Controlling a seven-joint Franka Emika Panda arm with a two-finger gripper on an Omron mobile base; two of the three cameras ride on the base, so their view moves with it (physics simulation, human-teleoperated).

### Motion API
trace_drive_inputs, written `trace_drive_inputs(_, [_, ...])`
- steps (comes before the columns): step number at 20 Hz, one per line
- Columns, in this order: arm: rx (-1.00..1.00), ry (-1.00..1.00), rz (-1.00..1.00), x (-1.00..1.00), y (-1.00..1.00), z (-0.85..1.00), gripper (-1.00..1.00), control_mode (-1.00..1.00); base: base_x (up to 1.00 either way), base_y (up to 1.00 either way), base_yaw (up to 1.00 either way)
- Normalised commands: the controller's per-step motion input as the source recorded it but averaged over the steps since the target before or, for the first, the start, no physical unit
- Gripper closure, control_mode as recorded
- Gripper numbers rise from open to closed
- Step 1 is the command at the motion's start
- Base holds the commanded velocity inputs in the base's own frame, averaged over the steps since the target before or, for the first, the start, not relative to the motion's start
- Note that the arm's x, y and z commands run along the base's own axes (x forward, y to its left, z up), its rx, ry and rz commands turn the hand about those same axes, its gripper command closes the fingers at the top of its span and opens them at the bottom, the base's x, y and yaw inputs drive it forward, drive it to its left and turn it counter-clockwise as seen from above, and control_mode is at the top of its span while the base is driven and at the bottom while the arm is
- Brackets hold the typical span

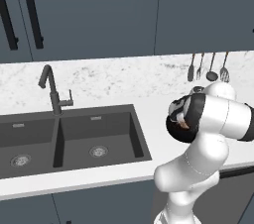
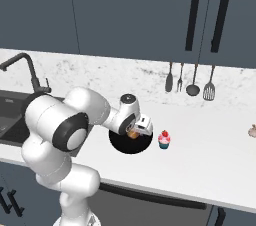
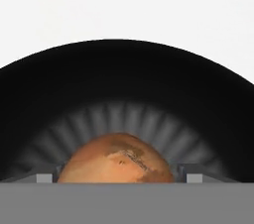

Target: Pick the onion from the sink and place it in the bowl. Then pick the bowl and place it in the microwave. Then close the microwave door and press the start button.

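Observation:
The black bowl [image 2: 123, 146] stands on the white counter to the right of the sink [image 1: 74, 139]. The orange-brown onion [image 3: 119, 161] lies inside it, against the glossy dark bottom of the bowl [image 3: 124, 79]. My gripper [image 2: 135, 131] points down into the bowl with the onion [image 2: 133, 133] between its fingers. Its fingertips [image 3: 44, 177] stand a little clear of the onion on both sides, so the gripper is open. Both sink basins hold nothing. The microwave and its door are out of view.
A pink cupcake [image 2: 164, 140] stands just right of the bowl. Kitchen utensils [image 2: 192, 77] hang on the marble backsplash behind. The dark faucet [image 1: 49, 86] rises behind the sink. A small beige object [image 2: 252, 131] lies at the counter's far right.

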Motion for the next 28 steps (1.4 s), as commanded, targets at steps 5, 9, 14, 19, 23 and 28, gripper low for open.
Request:
trace_drive_inputs(5, [0.00,-0.16,-0.06,-0.41,0.08,0.39,-1.00,-1.00,0.00,0.00,0.00])
trace_drive_inputs(9, [0.00,-0.13,-0.06,-0.54,0.00,0.43,-1.00,-1.00,0.00,0.00,0.00])
trace_drive_inputs(14, [0.00,-0.05,-0.12,-0.64,0.00,0.59,-1.00,-1.00,0.00,0.00,0.00])
trace_drive_inputs(19, [0.06,0.02,-0.17,-0.52,-0.21,0.51,-1.00,-1.00,0.00,0.00,0.00])
trace_drive_inputs(23, [0.26,0.08,-0.09,-0.47,-0.31,0.17,-1.00,-1.00,0.00,0.00,0.00])
trace_drive_inputs(28, [0.32,0.18,-0.07,-0.32,-0.25,0.00,-1.00,-1.00,0.00,0.00,0.00])
